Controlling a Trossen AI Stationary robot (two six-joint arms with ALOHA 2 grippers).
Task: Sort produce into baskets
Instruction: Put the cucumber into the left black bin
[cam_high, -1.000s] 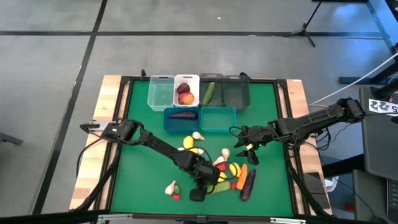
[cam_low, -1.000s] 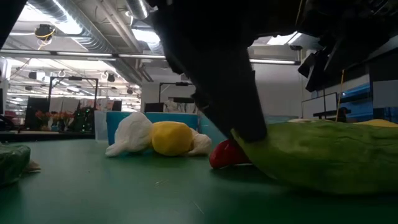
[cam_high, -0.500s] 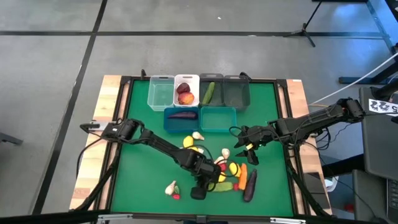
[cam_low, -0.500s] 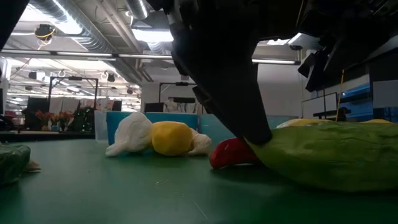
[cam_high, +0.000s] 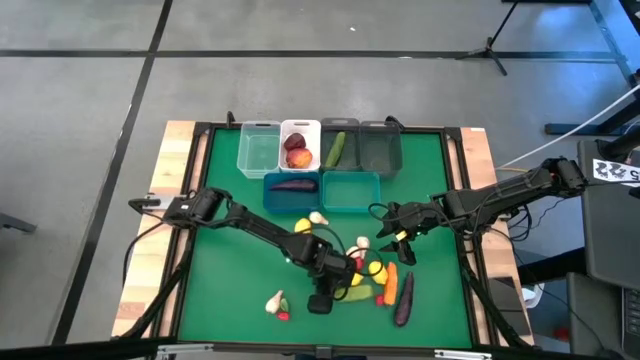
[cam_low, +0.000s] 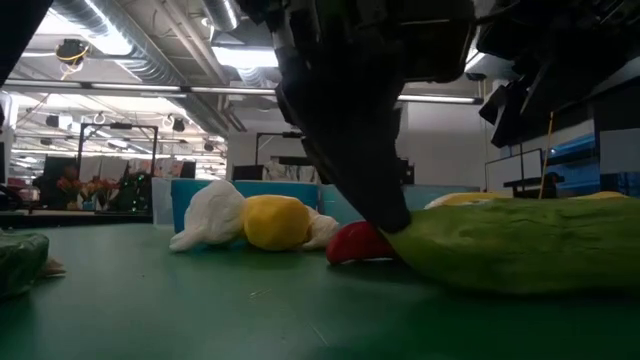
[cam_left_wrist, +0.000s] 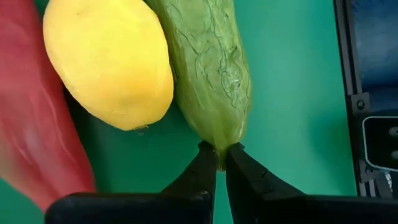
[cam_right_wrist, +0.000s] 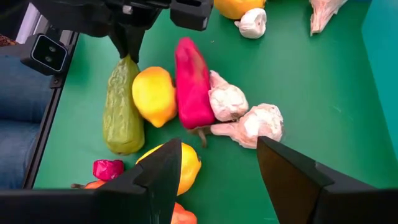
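The left gripper (cam_left_wrist: 219, 163) is now pinching the tip of the green cucumber (cam_left_wrist: 208, 68), its fingers having closed from half open a second ago, and the cucumber is lying directly ahead of them beside a yellow lemon (cam_left_wrist: 109, 59). This suggests the grasp is being completed, with transfer to a basket (cam_high: 340, 145) coming next. The right gripper (cam_right_wrist: 217, 165) is waiting with its fingers spread, above the pile.

— How many baskets (cam_high: 259, 127)?
— Six; two of them dark.
— Cucumbers (cam_high: 335, 149)?
— Two; eggplants (cam_high: 293, 184) also two.
— And by the right wrist view?
— Three lemons (cam_right_wrist: 153, 95); four pieces of garlic (cam_right_wrist: 226, 99); one long red pepper (cam_right_wrist: 191, 82).
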